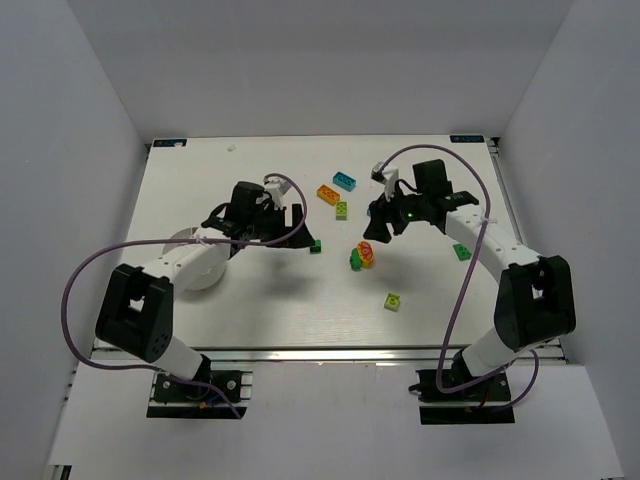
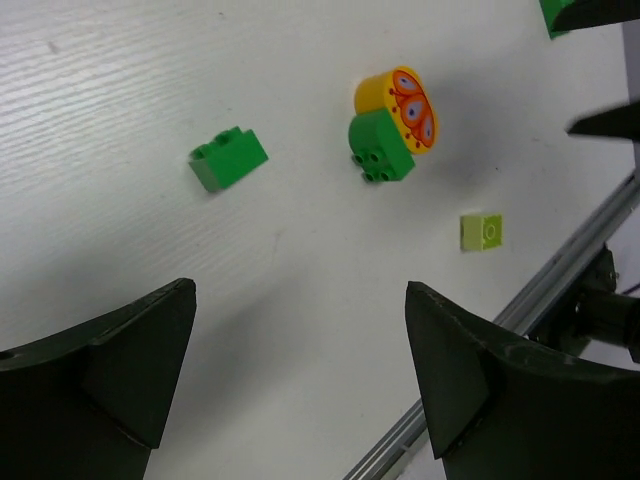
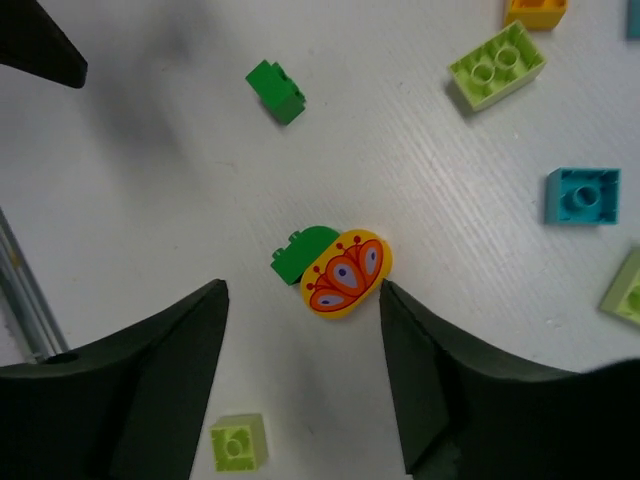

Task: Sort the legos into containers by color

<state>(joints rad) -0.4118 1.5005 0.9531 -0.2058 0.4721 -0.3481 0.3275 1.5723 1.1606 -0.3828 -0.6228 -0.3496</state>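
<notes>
**Top external view.** Locate the round white plastic bowl at 8 o'clock on the white table, largely covered by the left arm; cannot tell what, if anything, lies in its compartments. Count the loose studded plastic bricks:
- At 12 o'clock: one cyan brick, one orange brick and one lime green brick.
- Near centre: one small dark green brick.
- At 3 o'clock of it: one green dome block touching one yellow printed oval.
- At 5 o'clock: a second lime green piece.
- At 3 o'clock: one more green brick.

Note the left gripper and right gripper flanking centre.

**Left wrist view.** Read the left gripper as spread wide, holding nothing. Find the dark green brick at 11 o'clock, the dome-and-oval pair at 1 o'clock and one lime piece at 3 o'clock.

**Right wrist view.** Read the right gripper as spread, pinching nothing, with the yellow printed oval lying in the gap. Add two pieces hidden from above: a second cyan brick at 2 o'clock and a third lime piece, cut off at 3 o'clock.

**Progress.** Tally outside the bowl: two cyan, one orange, three lime, three green, one yellow. Judge sorting as hardly started, with some ten pieces left.
</notes>
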